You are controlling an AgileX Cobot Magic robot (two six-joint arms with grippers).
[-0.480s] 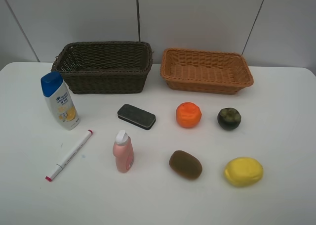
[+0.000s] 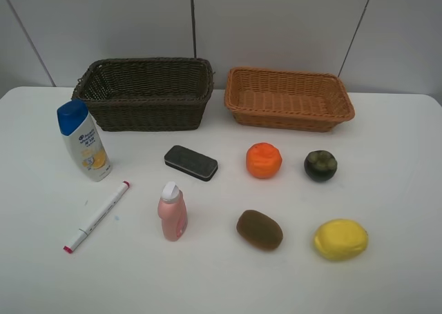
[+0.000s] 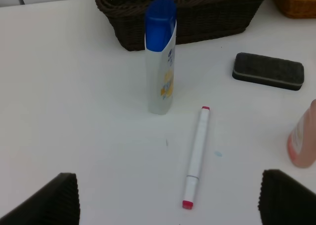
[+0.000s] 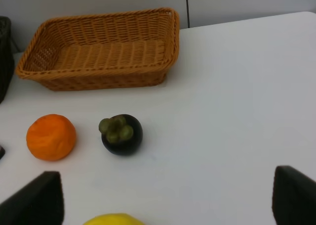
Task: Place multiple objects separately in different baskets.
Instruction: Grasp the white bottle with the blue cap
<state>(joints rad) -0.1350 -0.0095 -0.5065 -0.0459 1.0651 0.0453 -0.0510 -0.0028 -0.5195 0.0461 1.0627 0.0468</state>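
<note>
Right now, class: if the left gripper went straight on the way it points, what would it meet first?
Likely the white marker, just ahead of the left gripper, whose fingers stand open; the shampoo bottle stands beyond it. Depth is unclear.

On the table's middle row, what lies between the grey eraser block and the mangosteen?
The orange lies between the eraser block and the mangosteen, touching neither; the exterior high view shows it.

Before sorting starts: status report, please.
Left gripper, right gripper open, empty. Dark brown basket, orange-tan basket empty, nothing sorted yet. Nothing in the way.
</note>
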